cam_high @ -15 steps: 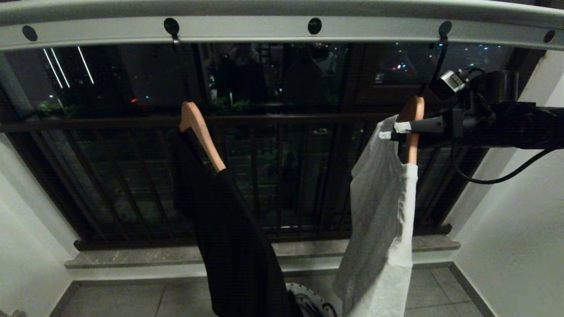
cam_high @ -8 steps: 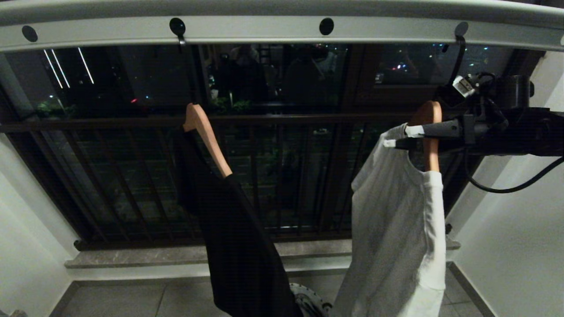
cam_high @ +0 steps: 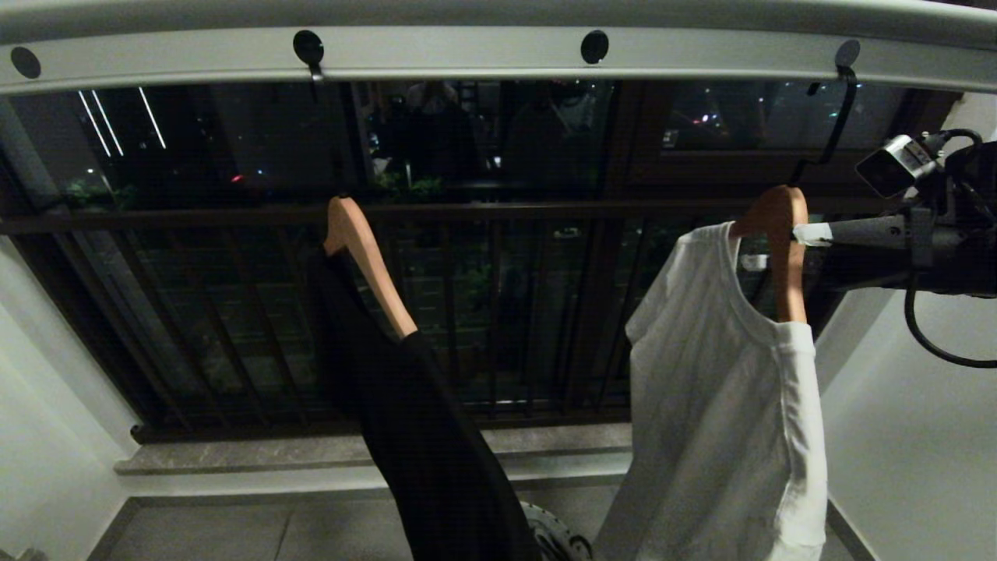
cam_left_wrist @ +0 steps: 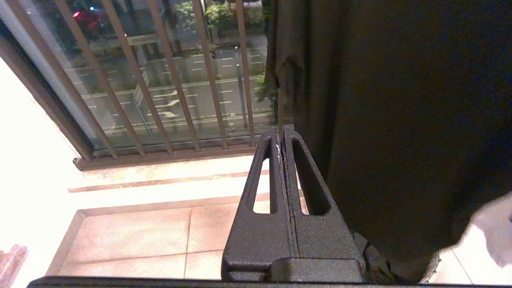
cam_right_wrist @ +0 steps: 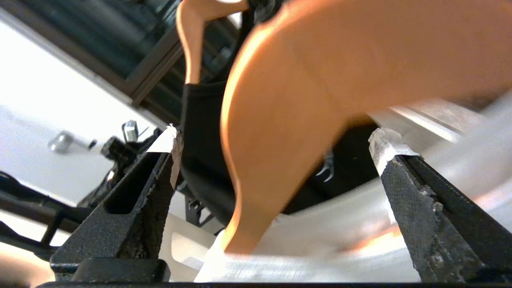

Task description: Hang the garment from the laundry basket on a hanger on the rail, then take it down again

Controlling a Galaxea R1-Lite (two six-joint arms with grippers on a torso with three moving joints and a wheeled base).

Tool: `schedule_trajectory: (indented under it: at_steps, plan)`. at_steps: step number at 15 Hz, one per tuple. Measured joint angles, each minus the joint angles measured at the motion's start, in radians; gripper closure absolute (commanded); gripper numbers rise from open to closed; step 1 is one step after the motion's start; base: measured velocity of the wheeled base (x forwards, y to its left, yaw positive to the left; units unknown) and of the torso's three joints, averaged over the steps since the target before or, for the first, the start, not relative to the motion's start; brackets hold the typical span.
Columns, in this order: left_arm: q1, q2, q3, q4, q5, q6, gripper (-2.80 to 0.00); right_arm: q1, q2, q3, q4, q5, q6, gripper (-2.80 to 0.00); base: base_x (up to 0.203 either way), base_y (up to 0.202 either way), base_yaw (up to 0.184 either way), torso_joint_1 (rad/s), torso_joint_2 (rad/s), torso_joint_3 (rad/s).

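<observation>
Since a second ago the right gripper [cam_high: 779,248] has let go of the wooden hanger [cam_high: 783,257] and drawn back toward the right end of the rail [cam_high: 467,54]; its tape-tipped fingers [cam_right_wrist: 172,148] now stand wide apart on either side of the hanger's neck, touching nothing that can be made out.

The garment, a white short-sleeved T-shirt [cam_high: 724,421], hangs on that hanger with its round neckline facing away from the window and one sleeve drooping on the side nearer the wall. It falls in soft vertical folds (the cloth looks plain, with no print). The hanger's dark hook [cam_high: 829,132] sits in the rail's rightmost visible hole.

Further toward the rail's left end, a second wooden hanger [cam_high: 366,257] carries a black garment [cam_high: 420,436], hooked in another hole.

Below, between the two garments, only a sliver of the laundry basket [cam_high: 557,539] and its patterned rim shows.

The left gripper [cam_left_wrist: 282,136] hangs low beside the black garment, its fingers pressed together on nothing.
</observation>
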Motion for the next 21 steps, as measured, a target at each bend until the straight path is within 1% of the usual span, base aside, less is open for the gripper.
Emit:
schedule_trajectory:
  at_steps: [7,8,12,14,16,19,21]
  plan:
    - [0.001,0.000,0.000,0.000,0.000,0.000,0.00,-0.138,-0.109,0.149,0.000,0.000,0.000,-2.80,0.000,0.000,0.000,0.000,0.00,0.000]
    - [0.001,0.000,0.000,0.000,0.000,0.000,0.00,-0.151,-0.129,0.171,0.001,0.000,0.001,0.00,0.000,0.000,0.000,0.000,0.00,0.000]
    - [0.001,0.000,0.000,0.000,0.000,0.000,0.00,-0.178,-0.230,0.238,0.013,0.000,0.003,0.00,0.000,0.000,0.000,0.000,0.00,0.000]
    - [0.001,0.000,0.000,0.000,0.000,0.000,0.00,-0.183,-0.294,0.252,0.051,0.000,0.004,0.00,0.000,0.000,0.000,0.000,0.00,0.000]
    - [0.001,0.000,0.000,0.000,0.000,0.000,0.00,-0.177,-0.367,0.256,0.117,0.000,0.004,0.00,0.000,0.000,0.000,0.000,0.00,0.000]
    - [0.001,0.000,0.000,0.000,0.000,0.000,0.00,-0.122,-0.475,0.258,0.193,0.000,0.008,0.00,0.000,0.000,0.000,0.000,0.00,0.000]
    - [0.000,0.000,0.000,0.000,0.000,0.000,0.00,-0.054,-0.548,0.260,0.206,-0.003,0.027,0.00,0.000,0.000,0.000,0.000,0.00,0.000]
